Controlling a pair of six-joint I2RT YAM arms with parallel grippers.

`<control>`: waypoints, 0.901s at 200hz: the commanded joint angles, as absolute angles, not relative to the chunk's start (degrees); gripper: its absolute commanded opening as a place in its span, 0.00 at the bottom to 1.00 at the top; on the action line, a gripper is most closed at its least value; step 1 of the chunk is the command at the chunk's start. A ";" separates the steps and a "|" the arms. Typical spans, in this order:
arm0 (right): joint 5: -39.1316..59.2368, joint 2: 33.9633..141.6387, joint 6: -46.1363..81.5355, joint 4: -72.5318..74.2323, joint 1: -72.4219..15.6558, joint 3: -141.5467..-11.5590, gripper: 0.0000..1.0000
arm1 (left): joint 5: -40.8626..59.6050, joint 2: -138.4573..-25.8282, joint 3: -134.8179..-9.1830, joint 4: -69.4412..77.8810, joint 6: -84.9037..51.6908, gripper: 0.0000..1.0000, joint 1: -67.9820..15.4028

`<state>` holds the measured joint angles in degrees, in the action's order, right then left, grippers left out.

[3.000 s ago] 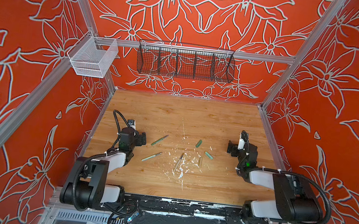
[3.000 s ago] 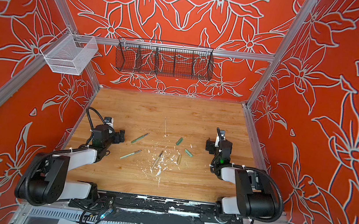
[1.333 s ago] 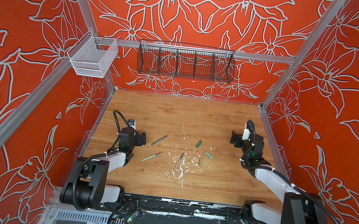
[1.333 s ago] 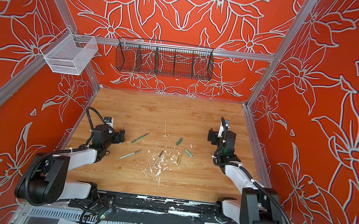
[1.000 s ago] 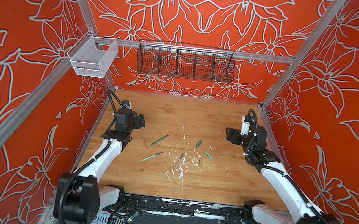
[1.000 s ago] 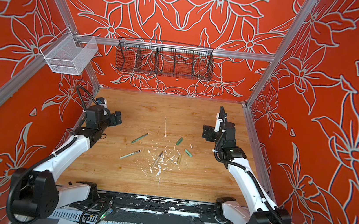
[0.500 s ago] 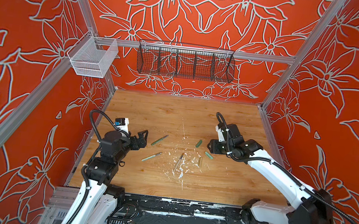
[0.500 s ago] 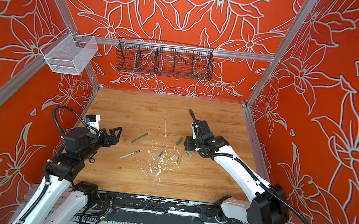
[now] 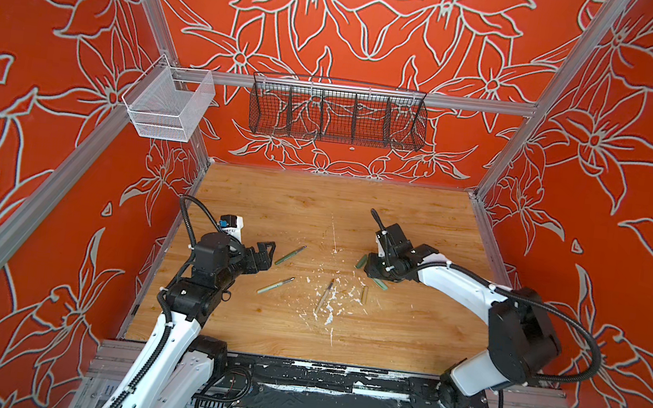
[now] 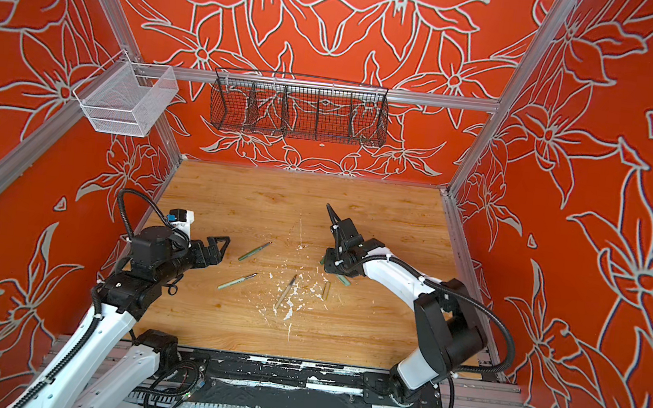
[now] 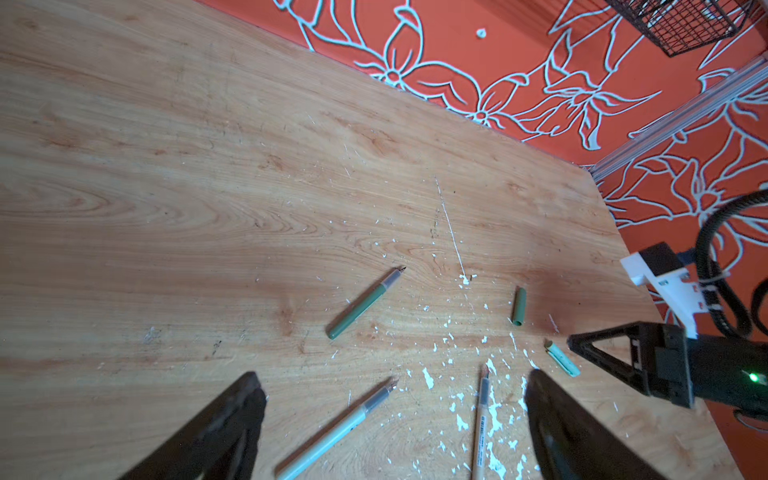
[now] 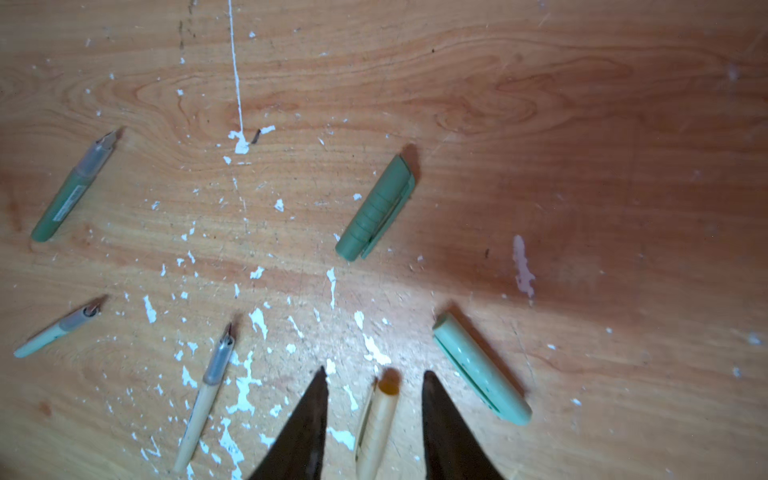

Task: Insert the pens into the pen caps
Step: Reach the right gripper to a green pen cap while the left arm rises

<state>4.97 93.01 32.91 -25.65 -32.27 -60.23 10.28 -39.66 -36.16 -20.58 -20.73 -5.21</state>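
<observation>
Right tool [image 12: 374, 370] hovers near tan cap [image 12: 376, 428]; left tool [image 11: 392, 374] spread wide.
Cap lies on the desk [image 12: 582, 124] below narrow-set fingers [image 12: 307, 428], untouched; pale green cap [image 12: 482, 370] beside, dark green cap [image 12: 376, 208] ahead. Pens [image 11: 361, 305] lie just ahead of the left tool.

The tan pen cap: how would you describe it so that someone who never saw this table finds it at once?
On the table, find the white paint flecks near the middle. At their right edge in both top views lies a short tube, the tan pen cap. Unlike the pale green cap and the dark green cap nearby, it is tan.
</observation>
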 commanded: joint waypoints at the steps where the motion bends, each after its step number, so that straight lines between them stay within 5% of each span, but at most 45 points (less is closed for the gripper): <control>1: 3.85 96.86 32.75 -24.95 -32.61 -64.12 0.36 | 11.99 -40.07 -37.74 -20.74 -21.43 0.97 -5.32; 180: -4.80 114.02 25.49 -37.52 -34.29 -81.06 0.32 | 11.16 -38.24 -38.45 -22.40 -23.45 0.97 -5.36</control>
<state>-1.65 111.72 26.59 -33.45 -33.50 -78.50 11.66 -39.09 -37.67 -21.89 -22.65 -5.23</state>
